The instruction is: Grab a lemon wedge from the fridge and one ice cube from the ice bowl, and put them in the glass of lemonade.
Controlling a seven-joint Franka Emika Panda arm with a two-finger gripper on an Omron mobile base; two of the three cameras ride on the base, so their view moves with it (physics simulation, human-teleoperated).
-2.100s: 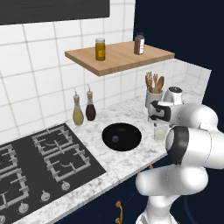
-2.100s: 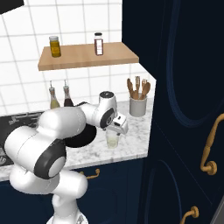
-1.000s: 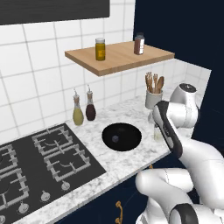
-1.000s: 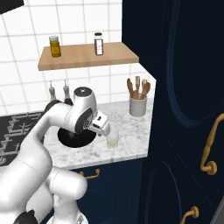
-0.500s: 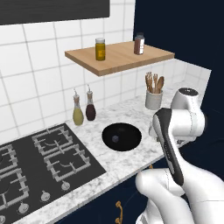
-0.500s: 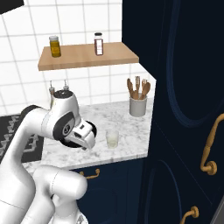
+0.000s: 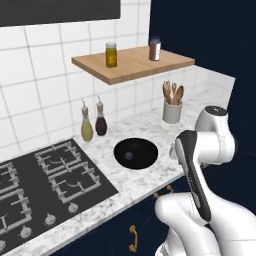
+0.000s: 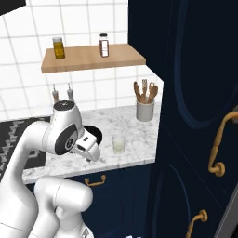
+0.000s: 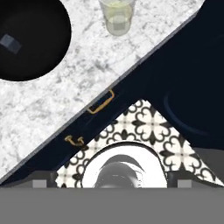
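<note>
Room: white tiled wall, a wooden shelf (image 7: 132, 63) carrying two jars, navy cabinets (image 8: 195, 121) with brass handles off to the right.
Bench: white marble (image 8: 125, 125), a black gas hob (image 7: 45, 185) at its left end, patterned tile floor (image 9: 151, 127) below the edge in the hand view.
Ice bowl: there it is, the ice bowl (image 7: 135, 153), wide and glossy black, sitting on the marble between the hob and the bench's right end.
Ice cube: one pale ice cube (image 9: 9, 43) lies inside the bowl, well apart from the rim; from the left base view it is a faint speck (image 7: 129, 155).
Glass of lemonade: the glass of lemonade (image 8: 118, 144) stands upright near the front edge of the bench, just right of the bowl, pale yellow liquid showing from above (image 9: 117, 16).
Bottles: two small bottles (image 7: 93, 122) stand against the wall behind the bowl.
Utensil cup: white cup of wooden utensils (image 8: 145, 108) at the back, beside the navy cabinet.
Arm: folded over the bench front, hand hanging off the edge and looking down at the drawer handles (image 9: 99, 103).
Claw: the claw (image 8: 94, 154) is out in front of the bench edge, left of the glass, spread wide and carrying nothing.
Lemon wedge and fridge: cannot tell where from these views.
</note>
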